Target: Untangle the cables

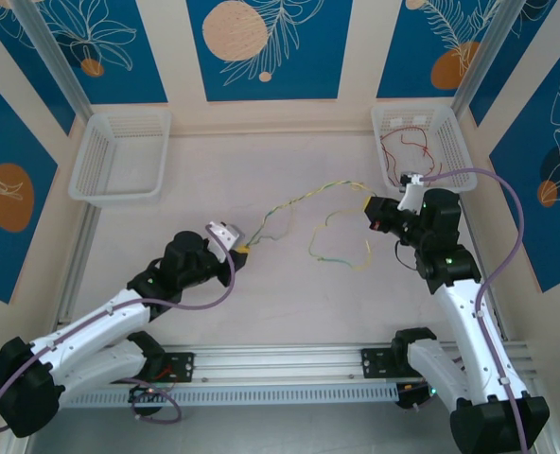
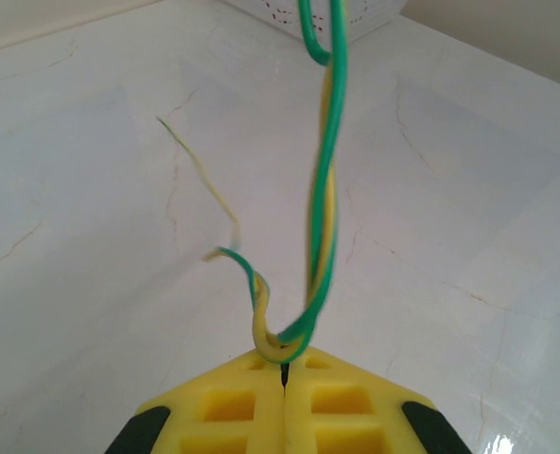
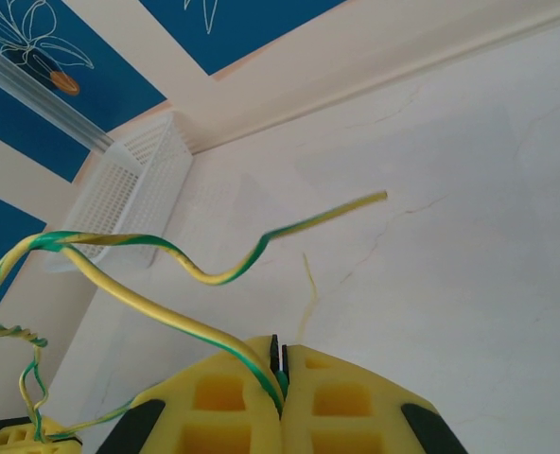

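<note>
The green and pale yellow cables (image 1: 299,200) hang twisted together between my two grippers above the table. My left gripper (image 1: 243,248) is shut on one end, where the twisted pair (image 2: 323,227) loops into its yellow jaws (image 2: 283,364). My right gripper (image 1: 371,202) is shut on a yellow-green cable (image 3: 166,317) that runs into its closed jaws (image 3: 280,364). A free cable end (image 3: 356,203) sticks out past it. Another green-yellow loop (image 1: 339,244) lies or hangs lower between the arms. A red cable (image 1: 405,142) lies in the right basket.
A white mesh basket (image 1: 119,196) stands at the back left and another (image 1: 455,151) at the back right, close behind my right gripper. The pale tabletop (image 1: 289,312) lies between the arms. Walls bound the table on three sides.
</note>
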Available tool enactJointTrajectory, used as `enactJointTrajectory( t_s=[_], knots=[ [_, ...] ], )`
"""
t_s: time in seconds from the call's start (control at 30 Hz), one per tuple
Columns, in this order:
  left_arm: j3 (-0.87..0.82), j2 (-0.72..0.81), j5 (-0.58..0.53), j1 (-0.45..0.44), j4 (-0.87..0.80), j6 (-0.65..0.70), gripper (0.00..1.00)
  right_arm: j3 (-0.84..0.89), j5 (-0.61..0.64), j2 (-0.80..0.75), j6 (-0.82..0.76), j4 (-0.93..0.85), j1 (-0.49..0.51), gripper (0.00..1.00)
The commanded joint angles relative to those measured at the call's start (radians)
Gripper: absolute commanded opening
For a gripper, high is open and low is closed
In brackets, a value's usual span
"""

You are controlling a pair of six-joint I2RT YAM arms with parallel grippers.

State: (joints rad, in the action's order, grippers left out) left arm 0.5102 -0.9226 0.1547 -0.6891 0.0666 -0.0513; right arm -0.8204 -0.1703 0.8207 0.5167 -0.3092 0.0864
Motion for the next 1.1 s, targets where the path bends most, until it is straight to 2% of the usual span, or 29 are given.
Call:
enactJointTrajectory(
  t_s=[0.0, 0.23, 0.27, 0.33, 0.37, 0.4, 0.5, 0.57, 0.6, 0.73, 0.8, 0.87, 1.07],
  knots=[
    [-0.016, 0.021, -0.025, 0.017, 0.010, -0.010, 0.00, -0.039, -0.037, -0.021, 0.024, -0.031, -0.024, 0.00],
    [-0.024, 0.021, -0.030, 0.022, 0.043, -0.017, 0.00, -0.056, -0.148, -0.005, 0.063, -0.022, -0.043, 0.00],
    [-0.034, 0.026, -0.046, 0.023, 0.064, -0.023, 0.05, -0.058, -0.184, 0.000, 0.075, -0.013, -0.042, 0.00],
    [-0.061, 0.036, -0.076, 0.026, 0.115, -0.034, 0.56, -0.061, -0.245, 0.007, 0.093, 0.009, -0.040, 0.00],
    [-0.076, 0.041, -0.076, 0.033, 0.147, -0.036, 0.84, -0.067, -0.260, 0.009, 0.100, 0.009, -0.035, 0.00],
    [-0.092, 0.048, -0.070, 0.034, 0.182, -0.039, 0.95, -0.075, -0.257, 0.010, 0.106, -0.003, -0.029, 0.00],
    [-0.119, 0.056, -0.001, 0.034, 0.269, -0.009, 0.97, -0.096, -0.256, 0.009, 0.122, -0.026, -0.024, 0.00],
    [-0.109, 0.043, 0.019, 0.034, 0.275, 0.009, 0.96, -0.105, -0.269, 0.009, 0.135, -0.024, -0.021, 0.00],
    [-0.096, 0.033, 0.067, 0.033, 0.273, 0.031, 0.95, -0.113, -0.268, 0.010, 0.146, -0.029, -0.019, 0.00],
    [-0.020, -0.023, 0.172, 0.032, 0.242, 0.047, 0.89, -0.131, -0.287, 0.027, 0.183, -0.028, -0.015, 0.00],
    [0.017, -0.049, 0.226, 0.028, 0.231, 0.059, 0.81, -0.138, -0.272, 0.033, 0.190, -0.031, -0.007, 0.00],
    [0.042, -0.065, 0.257, 0.020, 0.229, 0.058, 0.78, -0.143, -0.256, 0.034, 0.196, -0.037, -0.005, 0.00],
    [0.038, -0.050, 0.267, -0.001, 0.246, 0.035, 0.78, -0.173, -0.275, 0.053, 0.191, -0.030, -0.003, 0.00]
  ],
)
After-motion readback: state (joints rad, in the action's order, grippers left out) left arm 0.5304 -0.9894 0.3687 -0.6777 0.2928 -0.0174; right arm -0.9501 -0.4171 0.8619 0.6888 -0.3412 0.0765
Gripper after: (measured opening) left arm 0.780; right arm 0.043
